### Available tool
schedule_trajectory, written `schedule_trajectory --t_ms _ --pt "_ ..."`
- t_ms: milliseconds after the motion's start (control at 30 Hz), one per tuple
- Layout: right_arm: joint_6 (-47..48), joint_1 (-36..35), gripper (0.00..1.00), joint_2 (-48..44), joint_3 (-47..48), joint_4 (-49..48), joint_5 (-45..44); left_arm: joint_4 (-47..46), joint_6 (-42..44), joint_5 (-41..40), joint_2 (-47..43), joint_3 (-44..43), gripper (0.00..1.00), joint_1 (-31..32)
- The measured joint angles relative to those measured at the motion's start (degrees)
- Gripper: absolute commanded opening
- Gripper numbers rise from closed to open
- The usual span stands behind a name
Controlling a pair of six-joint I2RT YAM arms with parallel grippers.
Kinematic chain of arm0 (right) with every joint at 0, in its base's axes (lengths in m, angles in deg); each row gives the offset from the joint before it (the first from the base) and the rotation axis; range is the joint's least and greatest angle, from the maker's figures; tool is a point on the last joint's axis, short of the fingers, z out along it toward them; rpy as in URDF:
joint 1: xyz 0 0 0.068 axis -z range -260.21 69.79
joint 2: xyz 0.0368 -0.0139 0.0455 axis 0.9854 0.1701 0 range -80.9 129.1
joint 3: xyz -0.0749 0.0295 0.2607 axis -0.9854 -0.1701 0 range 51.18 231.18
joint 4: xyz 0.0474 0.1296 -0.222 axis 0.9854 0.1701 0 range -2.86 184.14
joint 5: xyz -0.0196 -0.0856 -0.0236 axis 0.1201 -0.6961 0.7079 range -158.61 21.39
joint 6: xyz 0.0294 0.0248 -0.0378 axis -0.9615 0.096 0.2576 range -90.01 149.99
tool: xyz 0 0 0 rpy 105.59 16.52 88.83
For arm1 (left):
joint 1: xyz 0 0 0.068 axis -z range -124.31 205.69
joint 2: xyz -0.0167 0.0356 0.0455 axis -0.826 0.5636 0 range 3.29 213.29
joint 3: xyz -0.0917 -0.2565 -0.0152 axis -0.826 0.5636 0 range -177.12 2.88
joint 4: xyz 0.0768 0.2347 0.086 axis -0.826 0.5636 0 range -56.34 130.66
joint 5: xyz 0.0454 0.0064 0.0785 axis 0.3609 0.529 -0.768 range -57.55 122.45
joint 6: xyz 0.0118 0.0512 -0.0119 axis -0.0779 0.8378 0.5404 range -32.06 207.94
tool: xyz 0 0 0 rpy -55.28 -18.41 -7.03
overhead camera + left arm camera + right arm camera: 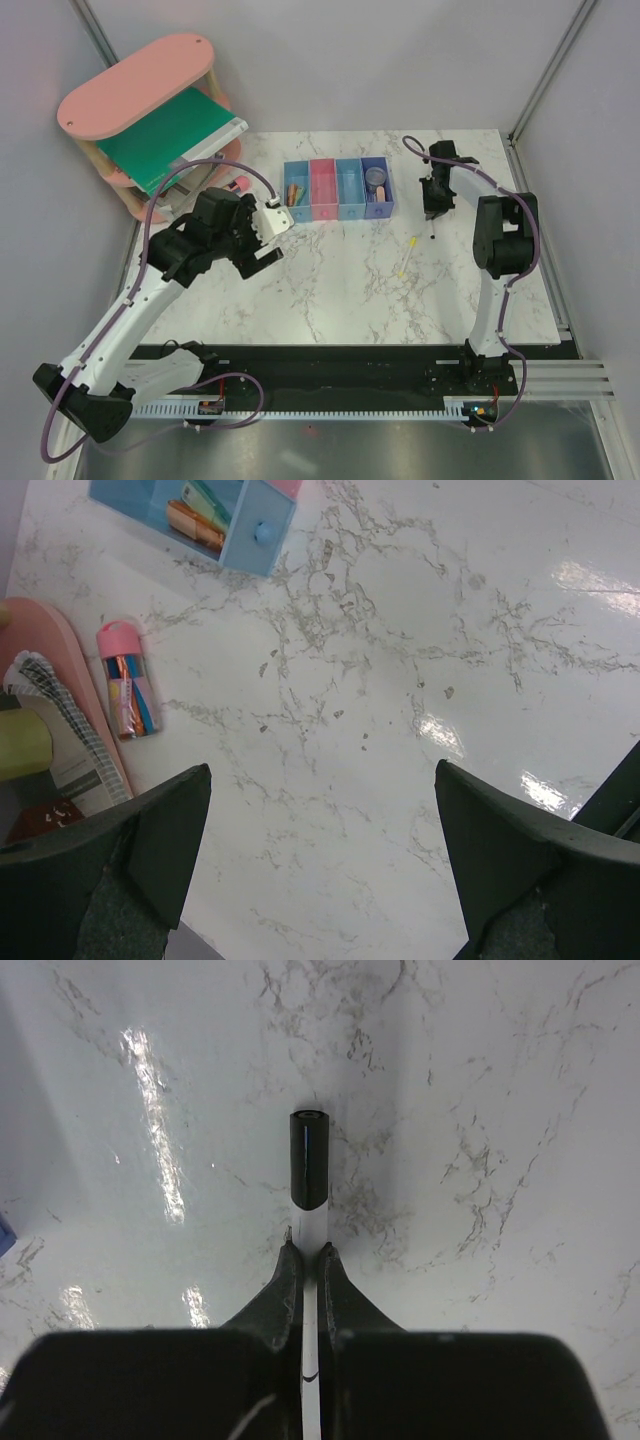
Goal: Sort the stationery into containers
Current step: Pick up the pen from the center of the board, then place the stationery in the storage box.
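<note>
- Your left arm (125, 320) and right arm (485, 310) have white links and black joints.
- Purple cables (147, 235) run along both.
- Your left hand (320, 770) and right hand (308, 1250) have dark tapered fingers (150, 850).

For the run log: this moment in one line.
left gripper: open, empty | right gripper: shut on pen | yellow stick: on table | pink cylinder: beside shelf

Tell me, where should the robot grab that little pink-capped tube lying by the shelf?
Probably around the middle of the pink-capped tube, coming straight down from above. It lies flat on its side, so the open left pincer should close across its round body.
</note>
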Motion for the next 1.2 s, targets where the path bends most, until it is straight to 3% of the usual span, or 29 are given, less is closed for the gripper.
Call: schedule_trajectory --t_ms 400,633,933,1200 --pt "3.50 -0.44 0.00 -7.96 4.44 5.42 2.32 -0.39 -3.26 1.14 -0.17 2.91 1.00 -2.19" --pt "6.38 -2.40 0.00 -9.68 12.57 6.99 5.09 -1.99 -5.25 0.98 7.69 0.24 1.00 -5.64" --pt "7.76 -8.59 0.00 -7.54 26.12 6.47 10.51 -6.56 -9.68 1.99 20.65 -9.97 1.00 -14.29" --pt "8.15 -11.72 0.00 0.46 29.22 1.05 15.93 -7.96 -10.32 3.15 25.68 -13.27 1.00 -15.63"
